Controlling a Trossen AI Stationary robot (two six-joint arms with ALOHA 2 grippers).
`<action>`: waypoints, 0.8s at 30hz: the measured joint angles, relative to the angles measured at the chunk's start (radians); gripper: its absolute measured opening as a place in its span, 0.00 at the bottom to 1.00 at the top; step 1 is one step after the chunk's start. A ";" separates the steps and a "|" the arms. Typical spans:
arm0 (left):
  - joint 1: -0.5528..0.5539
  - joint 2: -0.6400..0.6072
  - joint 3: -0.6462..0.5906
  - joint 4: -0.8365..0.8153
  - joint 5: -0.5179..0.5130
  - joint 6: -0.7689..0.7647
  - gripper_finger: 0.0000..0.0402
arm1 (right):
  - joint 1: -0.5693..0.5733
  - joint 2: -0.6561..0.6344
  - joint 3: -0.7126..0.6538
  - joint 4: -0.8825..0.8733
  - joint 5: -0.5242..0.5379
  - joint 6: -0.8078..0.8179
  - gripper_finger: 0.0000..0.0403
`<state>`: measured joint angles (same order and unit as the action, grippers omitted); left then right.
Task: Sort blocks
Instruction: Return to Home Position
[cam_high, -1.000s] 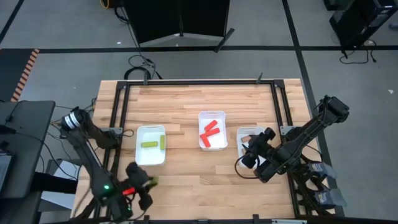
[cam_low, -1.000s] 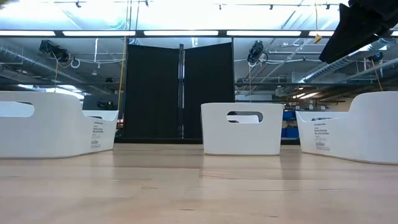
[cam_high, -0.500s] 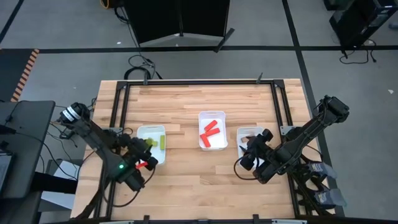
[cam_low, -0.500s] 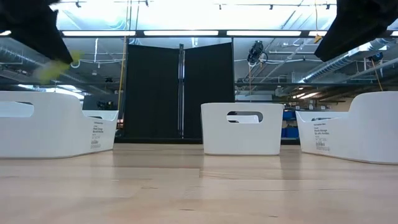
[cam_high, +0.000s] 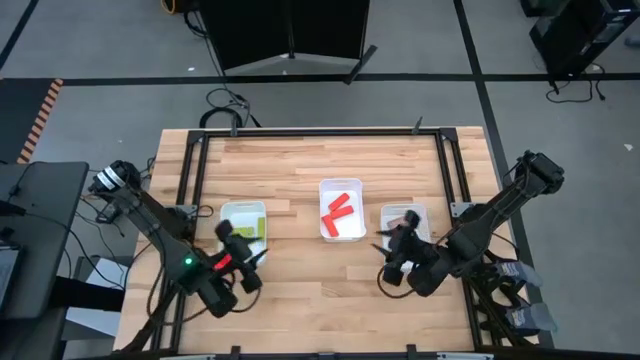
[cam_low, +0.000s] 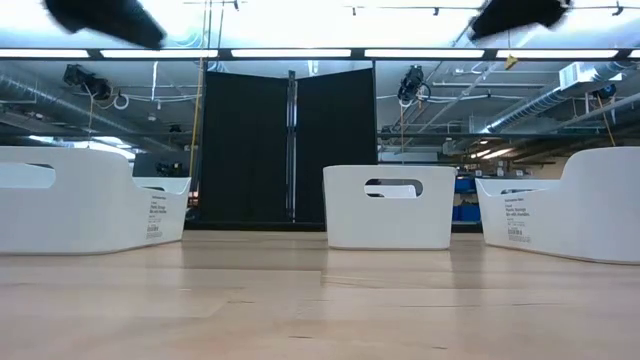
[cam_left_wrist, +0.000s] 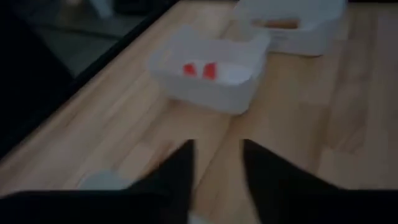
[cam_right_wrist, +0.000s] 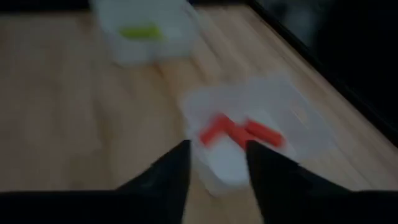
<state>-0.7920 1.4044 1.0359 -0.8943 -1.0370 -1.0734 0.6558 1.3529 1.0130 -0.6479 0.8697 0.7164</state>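
Item 1, L arm: reaches in from the table's (cam_high: 300, 160) left edge, elbow folded low near the front edge, forearm doubling back toward the centre. The left gripper (cam_high: 250, 262) hangs just in front of the left tray (cam_high: 243, 205), partly over its near rim. In the wrist cam its two fingers (cam_left_wrist: 180, 165) stand parted with bare wood between them, nothing held. Item 2, R arm: comes in from the right edge, bent the mirrored way. The right gripper (cam_high: 392, 255) sits off the front corner of the right tray (cam_high: 405, 206), pointing toward the middle. Its fingers (cam_right_wrist: 177, 165) are likewise spread and empty. At table height both arms show only as dark shapes at the top, well above the tray walls. Item 3, blocks: a yellow-green block (cam_high: 258, 226) lies in the left tray, partly hidden by the L arm, and also shows far off in the R wrist cam (cam_right_wrist: 140, 31). The red blocks (cam_high: 340, 209) lie clustered and crossing in the middle tray (cam_high: 341, 182), at least two, exact count unclear. A brown block (cam_left_wrist: 278, 23) lies in the right tray, too blurred for detail. No block lies loose on the wood.
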 joint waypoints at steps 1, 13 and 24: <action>0.015 0.000 0.000 0.066 0.000 0.089 0.29 | -0.013 0.000 0.000 0.081 -0.024 -0.088 0.33; 0.306 -0.196 -0.325 1.159 0.381 0.945 0.01 | -0.306 -0.061 -0.190 0.865 -0.617 -0.802 0.02; 0.414 -0.696 -0.713 1.206 0.448 1.031 0.00 | -0.404 -0.621 -0.560 0.792 -0.688 -0.796 0.01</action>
<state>-0.3782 0.7085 0.3227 0.3119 -0.5891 -0.0420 0.2516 0.7314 0.4534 0.1444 0.1815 -0.0799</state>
